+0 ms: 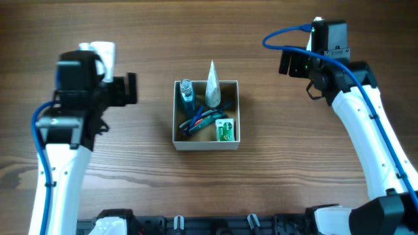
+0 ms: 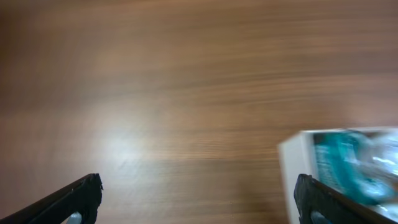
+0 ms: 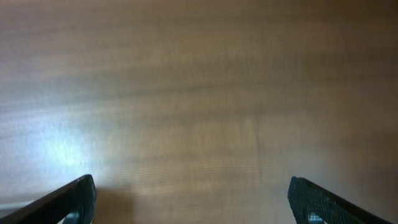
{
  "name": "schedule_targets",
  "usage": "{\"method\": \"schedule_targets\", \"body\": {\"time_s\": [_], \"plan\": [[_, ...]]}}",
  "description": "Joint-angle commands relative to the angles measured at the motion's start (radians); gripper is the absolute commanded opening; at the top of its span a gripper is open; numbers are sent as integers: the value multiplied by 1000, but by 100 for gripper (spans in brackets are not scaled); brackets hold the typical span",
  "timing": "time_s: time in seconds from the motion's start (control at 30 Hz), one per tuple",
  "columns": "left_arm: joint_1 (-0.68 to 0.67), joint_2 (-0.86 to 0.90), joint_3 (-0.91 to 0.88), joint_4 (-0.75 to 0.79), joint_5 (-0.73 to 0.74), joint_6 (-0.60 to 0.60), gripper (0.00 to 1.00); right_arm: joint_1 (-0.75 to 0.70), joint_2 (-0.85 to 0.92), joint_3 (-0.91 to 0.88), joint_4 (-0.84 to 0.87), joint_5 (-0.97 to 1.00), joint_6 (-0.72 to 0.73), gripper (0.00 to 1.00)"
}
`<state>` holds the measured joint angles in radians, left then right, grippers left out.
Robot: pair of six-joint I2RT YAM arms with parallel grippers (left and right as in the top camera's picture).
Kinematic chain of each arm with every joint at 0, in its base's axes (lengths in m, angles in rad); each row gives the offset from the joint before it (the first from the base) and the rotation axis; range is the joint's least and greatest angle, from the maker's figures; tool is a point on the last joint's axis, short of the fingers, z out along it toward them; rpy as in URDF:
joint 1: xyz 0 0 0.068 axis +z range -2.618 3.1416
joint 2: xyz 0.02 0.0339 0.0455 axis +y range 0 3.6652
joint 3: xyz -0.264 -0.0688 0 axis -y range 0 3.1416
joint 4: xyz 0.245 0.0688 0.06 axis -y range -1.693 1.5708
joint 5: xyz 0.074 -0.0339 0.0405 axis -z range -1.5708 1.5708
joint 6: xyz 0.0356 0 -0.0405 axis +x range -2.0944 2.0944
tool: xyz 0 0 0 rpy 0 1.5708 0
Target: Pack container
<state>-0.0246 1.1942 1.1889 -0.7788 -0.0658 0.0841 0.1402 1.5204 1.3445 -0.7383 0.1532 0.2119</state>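
Note:
The container (image 1: 177, 134), a square white-walled box, sits at the middle of the wooden table. It holds a small blue-capped bottle (image 1: 187, 91), a white tube standing upright (image 1: 212, 86), a green and white packet (image 1: 225, 130) and dark blue toothbrush-like items (image 1: 199, 121). The left wrist view shows a corner of the container (image 2: 292, 162) with teal contents, blurred. My left gripper (image 2: 198, 198) is open and empty, left of the container. My right gripper (image 3: 191, 198) is open and empty over bare wood, to the right of and behind the container.
The wooden table (image 1: 144, 183) surrounds the container on all sides. The arm bases and a black rail (image 1: 215, 225) run along the front edge.

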Motion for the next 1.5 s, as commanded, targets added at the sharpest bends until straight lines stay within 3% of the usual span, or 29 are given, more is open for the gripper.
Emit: {"method": "schedule_targets", "body": {"time_s": [0.0,0.17,0.23,0.33,0.7,0.77,0.87,1.0,1.17,1.27,1.33,1.47], "plan": [[135,-9,-19,-48,111,-90,100,-1,-106,-19,-58,2,115,100],[165,-204,-182,-36,148,-89,100,71,-386,-217,-67,4,103,100],[165,-333,-295,37,211,-89,100,116,-518,-321,-82,6,163,100],[165,-416,-345,19,211,-89,100,121,-638,-401,-123,3,236,100],[165,-422,-345,-4,211,-89,100,110,-630,-407,-179,4,232,100],[165,-421,-345,-4,211,-90,100,90,-691,-426,-137,-2,218,100],[165,-421,-345,-4,211,-89,100,80,-856,-558,84,-3,17,100],[165,-421,-345,-4,211,-90,100,-1,-1199,-928,461,-58,-80,100],[165,-421,-345,-4,211,-90,100,-29,-1394,-1232,835,-60,-209,100],[165,-421,-345,-4,211,-90,100,-29,-1442,-1339,864,-133,-263,100],[165,-421,-345,-4,211,-89,100,-30,-1486,-1339,739,-189,-257,100],[165,-421,-345,-4,211,-89,100,-30,-1475,-1339,741,-188,-262,100]]}}
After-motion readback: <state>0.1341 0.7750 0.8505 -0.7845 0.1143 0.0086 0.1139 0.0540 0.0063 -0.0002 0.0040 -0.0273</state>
